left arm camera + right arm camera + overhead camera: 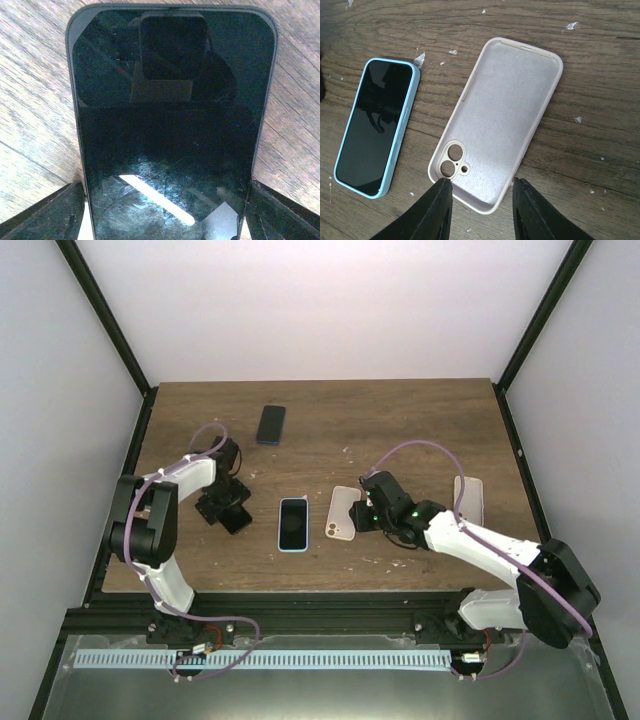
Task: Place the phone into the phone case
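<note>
A dark phone (170, 125) fills the left wrist view, with the wood table behind it. My left gripper (165, 200) is closing on its two long edges, and it shows at the table's left in the top view (228, 512). An empty cream phone case (500, 120) lies open side up on the table, also seen in the top view (342, 512). My right gripper (482, 187) is open just above the case's camera-hole end, one finger on each side, and also shows in the top view (366, 512).
A phone in a light blue case (293, 524) lies screen up left of the cream case, also in the right wrist view (375, 127). Another dark phone (271, 424) lies at the back. A second pale case (468, 500) lies at the right. Small white crumbs dot the wood.
</note>
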Action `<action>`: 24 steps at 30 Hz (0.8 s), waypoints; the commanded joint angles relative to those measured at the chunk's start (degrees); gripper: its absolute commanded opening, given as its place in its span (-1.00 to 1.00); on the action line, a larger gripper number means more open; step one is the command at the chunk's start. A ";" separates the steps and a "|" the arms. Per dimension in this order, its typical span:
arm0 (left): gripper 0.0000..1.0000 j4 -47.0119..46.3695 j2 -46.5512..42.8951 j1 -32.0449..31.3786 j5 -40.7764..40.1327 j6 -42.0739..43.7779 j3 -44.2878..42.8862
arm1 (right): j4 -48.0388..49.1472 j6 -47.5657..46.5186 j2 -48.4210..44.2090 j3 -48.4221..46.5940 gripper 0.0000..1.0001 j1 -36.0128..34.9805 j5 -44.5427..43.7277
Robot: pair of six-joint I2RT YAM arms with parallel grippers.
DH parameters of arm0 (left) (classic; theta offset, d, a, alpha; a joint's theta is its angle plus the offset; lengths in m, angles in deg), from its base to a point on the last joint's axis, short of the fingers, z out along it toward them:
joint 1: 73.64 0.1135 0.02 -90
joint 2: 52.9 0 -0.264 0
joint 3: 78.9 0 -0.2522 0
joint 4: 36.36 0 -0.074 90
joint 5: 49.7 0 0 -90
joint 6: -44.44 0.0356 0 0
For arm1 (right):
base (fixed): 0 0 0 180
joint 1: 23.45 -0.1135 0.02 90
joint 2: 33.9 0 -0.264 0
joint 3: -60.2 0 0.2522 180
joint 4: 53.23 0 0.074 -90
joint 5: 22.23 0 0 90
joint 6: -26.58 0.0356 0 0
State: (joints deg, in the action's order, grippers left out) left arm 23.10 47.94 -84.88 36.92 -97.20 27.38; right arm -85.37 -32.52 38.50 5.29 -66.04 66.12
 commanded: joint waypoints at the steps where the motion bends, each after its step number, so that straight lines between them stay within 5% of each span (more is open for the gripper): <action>1: 0.71 -1.03 2.84 -0.11 0.32 -0.78 1.53 | 0.66 -0.22 -0.88 0.13 -0.31 -0.30 -1.34; 13: 0.48 -0.71 -2.37 -0.15 -0.93 3.65 3.73 | 1.37 -0.58 0.76 0.53 -0.26 2.90 -0.07; 24: 0.39 -0.25 -12.92 -1.72 -0.91 8.26 9.02 | 7.10 -1.95 15.23 -2.84 -0.30 6.55 3.20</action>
State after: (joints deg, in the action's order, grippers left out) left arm 22.70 39.37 -85.52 36.33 -91.52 35.66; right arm -80.93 -33.64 49.47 5.77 -59.90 68.02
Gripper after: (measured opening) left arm 0.777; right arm 0.365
